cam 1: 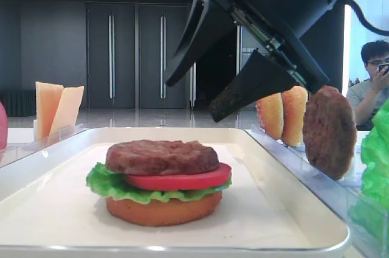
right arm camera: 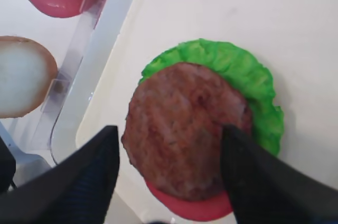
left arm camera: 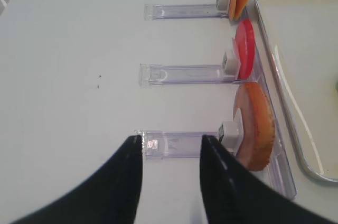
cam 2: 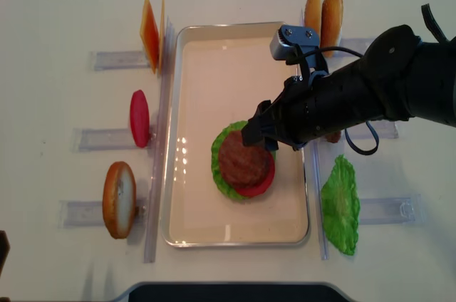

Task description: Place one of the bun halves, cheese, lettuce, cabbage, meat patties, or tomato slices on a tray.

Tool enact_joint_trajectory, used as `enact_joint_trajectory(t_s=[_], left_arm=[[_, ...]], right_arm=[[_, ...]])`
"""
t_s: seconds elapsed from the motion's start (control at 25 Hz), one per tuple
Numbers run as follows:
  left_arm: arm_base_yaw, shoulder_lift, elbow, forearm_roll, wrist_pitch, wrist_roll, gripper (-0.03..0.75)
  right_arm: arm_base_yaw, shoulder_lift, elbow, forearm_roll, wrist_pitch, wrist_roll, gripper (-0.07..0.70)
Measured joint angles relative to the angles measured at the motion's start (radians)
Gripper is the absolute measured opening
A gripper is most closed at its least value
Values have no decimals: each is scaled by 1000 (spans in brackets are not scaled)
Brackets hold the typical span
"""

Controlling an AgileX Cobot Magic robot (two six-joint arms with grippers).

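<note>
We see the patty (cam 2: 245, 160) topping tomato (cam 2: 261, 184), lettuce (cam 2: 222, 174) and bun (cam 1: 161, 209) mid-tray (cam 2: 185, 138). It looks stiff, light, grainy: best pinched by its rim. Our right claw (cam 2: 258, 131), at one o'clock above, gapes empty; left claw (left arm camera: 171, 150) sits narrowly parted, empty.

Seen from overhead, the middle of the tray (cam 2: 235, 234) is taken up by the stacked burger (cam 2: 242, 167), with the right hand (cam 2: 258, 131) hanging open just above it. Bare tray floor is left toward the upper and lower ends. Both long sides are flanked by clear holders (cam 2: 158, 138) with upright pieces.
</note>
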Motion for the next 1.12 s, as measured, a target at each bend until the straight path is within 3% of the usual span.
enact_joint_trajectory(t_s=[0.52, 0.68, 0.88, 1.0, 1.12], left_arm=[[0, 0, 0, 0, 0, 0, 282], [0, 0, 0, 0, 0, 0, 282], [0, 0, 0, 0, 0, 0, 282], [0, 0, 0, 0, 0, 0, 282], [0, 0, 0, 0, 0, 0, 282]], right_arm=[[0, -89, 0, -301, 24, 260, 432], [0, -157, 0, -487, 96, 425, 426], [-27, -242, 0, -905, 230, 753, 384], [-104, -305, 0, -1061, 308, 839, 361], [-228, -372, 0, -1133, 378, 864, 356]])
